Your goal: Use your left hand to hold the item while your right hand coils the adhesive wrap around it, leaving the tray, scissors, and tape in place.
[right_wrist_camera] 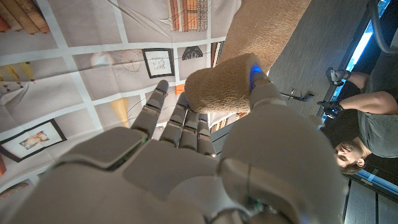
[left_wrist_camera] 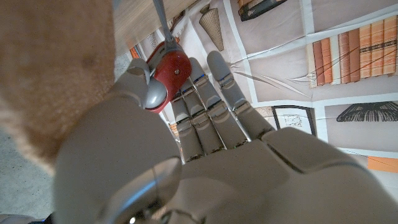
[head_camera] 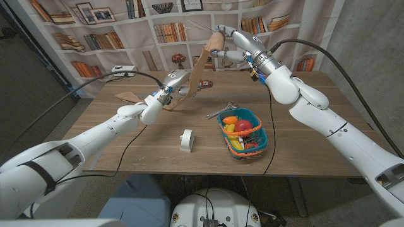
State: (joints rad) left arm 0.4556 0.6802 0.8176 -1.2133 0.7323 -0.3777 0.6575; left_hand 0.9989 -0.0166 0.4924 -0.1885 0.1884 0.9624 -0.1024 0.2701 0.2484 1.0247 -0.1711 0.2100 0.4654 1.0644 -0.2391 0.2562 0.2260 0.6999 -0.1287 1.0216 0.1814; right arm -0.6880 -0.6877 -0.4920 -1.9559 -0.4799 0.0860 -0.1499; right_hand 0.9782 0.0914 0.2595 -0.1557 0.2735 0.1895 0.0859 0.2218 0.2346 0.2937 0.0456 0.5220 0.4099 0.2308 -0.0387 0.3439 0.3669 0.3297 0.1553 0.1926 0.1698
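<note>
Nearest on the bench (head_camera: 126, 161) stands a small roll of tape (head_camera: 187, 140). Just right of it sits the tray (head_camera: 260, 137), full of small bright toys. The scissors (head_camera: 218, 113) lie just behind the tray.

Farther back, the left hand (head_camera: 177, 84) holds the item (left_wrist_camera: 169, 70) up over the bench. It is red and round, with a thin metal stem. The thumb presses it against the fingers (left_wrist_camera: 211, 99), which lie close together. It is hard to say what the item is, since only a small part shows.

Farthest and highest, the right hand (head_camera: 222, 39) holds the wrap roll (right_wrist_camera: 221, 90). The thumb pins the roll against the fingers (right_wrist_camera: 171, 121). A tan strip of wrap (head_camera: 197, 72) runs down from it to the left hand.

The strip looks fairly loose. A hard pull could tug the item out of the left hand, because the hold on it looks small. The roll could also slip from the thumb and drop near the tray. A low swing of the right arm could bump the scissors or the tray.

Where the strip meets the item is hidden behind the left hand, so how many turns are on cannot be told.
</note>
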